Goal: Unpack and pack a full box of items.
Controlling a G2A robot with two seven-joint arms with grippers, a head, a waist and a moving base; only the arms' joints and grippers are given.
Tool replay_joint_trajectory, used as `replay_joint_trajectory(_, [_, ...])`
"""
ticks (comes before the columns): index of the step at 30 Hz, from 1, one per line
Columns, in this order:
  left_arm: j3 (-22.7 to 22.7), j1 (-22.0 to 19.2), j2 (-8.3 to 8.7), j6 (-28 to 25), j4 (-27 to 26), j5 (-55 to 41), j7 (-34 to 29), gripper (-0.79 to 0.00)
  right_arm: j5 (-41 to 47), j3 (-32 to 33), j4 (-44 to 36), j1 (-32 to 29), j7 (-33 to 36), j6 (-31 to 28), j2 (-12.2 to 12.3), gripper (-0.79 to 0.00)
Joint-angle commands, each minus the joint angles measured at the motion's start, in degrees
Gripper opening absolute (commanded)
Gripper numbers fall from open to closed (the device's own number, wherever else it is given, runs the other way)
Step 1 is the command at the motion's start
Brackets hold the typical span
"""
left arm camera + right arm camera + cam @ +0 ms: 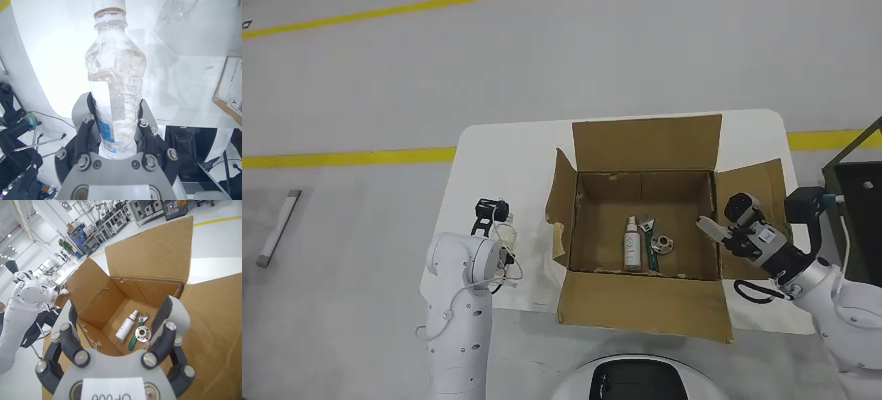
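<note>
Your left fingers (146,115) grip a bottle (115,85); right fingers (170,311) gape; spray (125,328), wrench (132,344) and flange (143,334) await unpacking in the box (149,256).

Circled letter (233,101) on box label (232,79)

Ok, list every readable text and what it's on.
"A", circled: white label on the brown cardboard box.
"OP006", upside down, edge-cropped: white tag at the right pincer's base.
Too small to read: blue-and-white label on the clear plastic water bottle, white spray bottle, green-handled wrench.
</note>
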Motion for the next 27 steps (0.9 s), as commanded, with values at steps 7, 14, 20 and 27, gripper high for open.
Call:
replay_joint_trajectory(7, [-0.64,-0.24,0.40,1.43,3.27,0.17,0.00,-0.785,0.53,0.27,0.18,0.00,0.46,-0.56,0.13,0.000])
replay_joint_trajectory(14, [-1.43,-1.14,1.11,-0.57,5.20,1.70,1.27,-0.785,0.72,0.62,0.22,0.14,1.04,-0.60,0.25,0.000])
replay_joint_trajectory(20, [-1.61,0.30,1.43,-1.79,6.10,-1.09,0.43,-0.785,0.52,0.77,0.01,0.07,1.45,-0.45,0.36,0.000])
replay_joint_trajectory(27, [-1.62,0.00,1.79,-0.52,8.13,-1.82,0.00,-0.785,0.43,0.40,-0.18,0.28,1.51,-0.31,0.41,0.000])
